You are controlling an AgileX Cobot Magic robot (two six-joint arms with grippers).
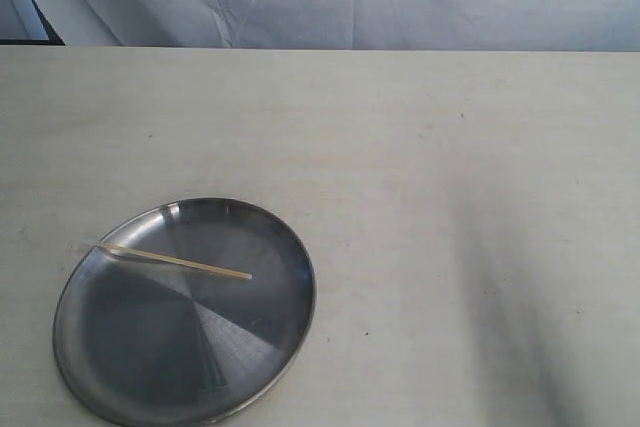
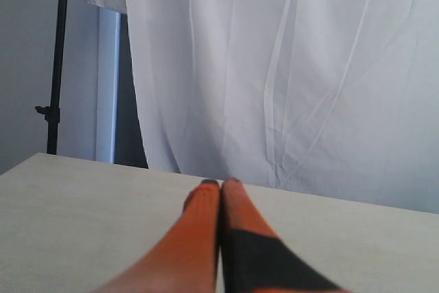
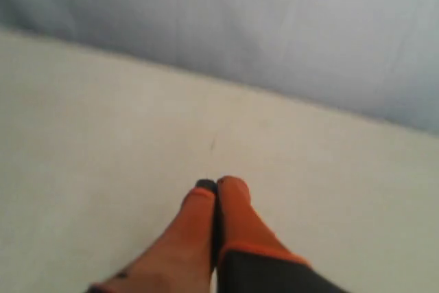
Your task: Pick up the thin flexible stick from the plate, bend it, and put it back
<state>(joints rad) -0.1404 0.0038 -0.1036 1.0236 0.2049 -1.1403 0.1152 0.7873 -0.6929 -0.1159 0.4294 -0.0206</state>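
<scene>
My orange-fingered left pincer (image 2: pixel 220 184) is pressed together and empty above the pale table (image 1: pixel 450 197); my right pincer (image 3: pixel 215 184) likewise. The thin cream-yellow stick (image 1: pixel 173 260) lies on the round brushed-steel plate (image 1: pixel 150 357), one end on its rim.

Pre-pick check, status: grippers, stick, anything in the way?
Left gripper shut, empty. Right gripper shut, empty. Thin flexible stick lying across plate, one end at rim. Nothing on or over the stick.
</scene>
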